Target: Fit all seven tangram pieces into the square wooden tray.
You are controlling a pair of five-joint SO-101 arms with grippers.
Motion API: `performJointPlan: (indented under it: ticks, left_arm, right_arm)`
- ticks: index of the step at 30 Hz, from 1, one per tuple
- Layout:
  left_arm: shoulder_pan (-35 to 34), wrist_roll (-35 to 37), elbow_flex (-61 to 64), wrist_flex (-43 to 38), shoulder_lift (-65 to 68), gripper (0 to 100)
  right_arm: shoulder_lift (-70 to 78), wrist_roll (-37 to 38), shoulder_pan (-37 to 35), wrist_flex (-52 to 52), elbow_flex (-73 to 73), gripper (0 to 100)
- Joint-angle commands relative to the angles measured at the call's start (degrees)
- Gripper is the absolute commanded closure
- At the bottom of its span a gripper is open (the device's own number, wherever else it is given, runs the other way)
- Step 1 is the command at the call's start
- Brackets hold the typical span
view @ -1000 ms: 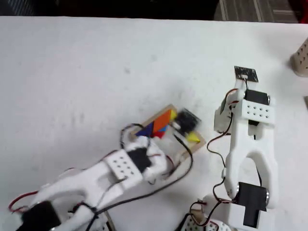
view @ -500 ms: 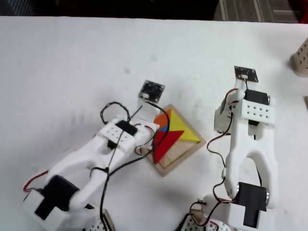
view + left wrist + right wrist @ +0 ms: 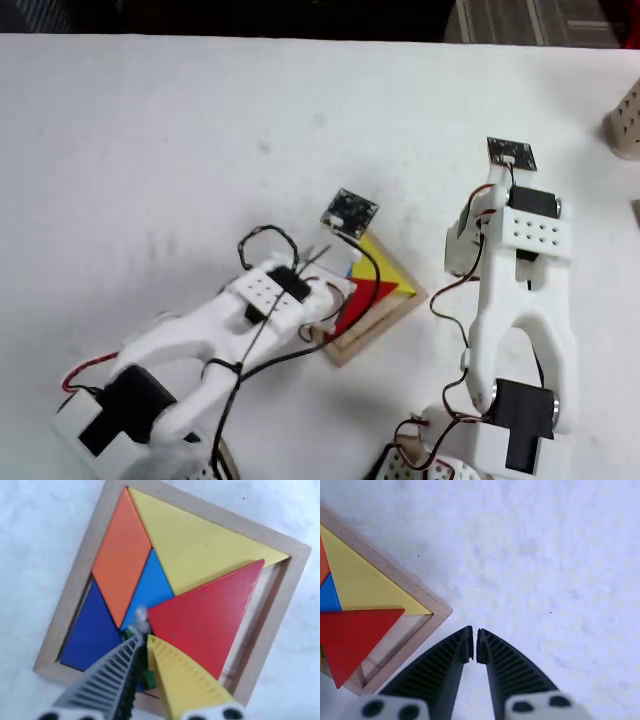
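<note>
The square wooden tray (image 3: 80,570) holds an orange parallelogram (image 3: 120,560), a large yellow triangle (image 3: 195,550), a light blue triangle (image 3: 150,590), a dark blue triangle (image 3: 92,637) and a large red triangle (image 3: 210,620). The red one sits askew, with a strip of bare wood beside it. My left gripper (image 3: 142,637) is shut, its tips resting where the red and blue pieces meet. A bit of green (image 3: 148,677) peeks out beneath its fingers. My right gripper (image 3: 474,647) is shut above bare table, just off the tray's corner (image 3: 395,576).
In the high view the left arm (image 3: 230,320) lies across the tray (image 3: 400,305) from the near left. The right arm (image 3: 520,260) stands to the tray's right. A tan object (image 3: 625,125) sits at the far right edge. White table surrounds the tray.
The left arm shifted to the tray's upper-left edge, then came back partway over it. The right arm has stayed put.
</note>
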Motion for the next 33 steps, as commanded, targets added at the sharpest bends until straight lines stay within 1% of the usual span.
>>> performJointPlan:
  ticks: [1,6,10,12,19,27,33]
  left_arm:
    - [1.2,0.5,-1.5,0.0,0.1,98]
    - [2.2,0.7,-1.3,0.1,0.0,98]
    - [4.8,0.8,-1.8,2.6,0.0,98]
    - [4.7,0.9,-1.8,2.8,-0.3,98]
    - [5.2,0.6,0.6,3.8,-5.9,98]
    - [10.5,0.5,2.5,3.6,-8.4,98]
    - [12.2,0.5,2.5,3.6,-8.4,98]
  right_arm:
    - [-2.7,-0.2,0.3,-0.5,-0.4,97.8]
    - [-2.7,-0.2,0.3,-0.5,-0.4,97.8]
    - [-2.7,-0.2,0.3,-0.5,-0.4,97.8]
    - [-2.7,-0.2,0.3,-0.5,-0.4,97.8]
    - [-2.7,-0.1,0.3,-0.5,-0.4,97.8]
    - [-2.7,-0.1,0.3,-0.5,-0.5,97.8]
    - [-2.7,-0.1,0.3,-0.5,-0.5,97.8]
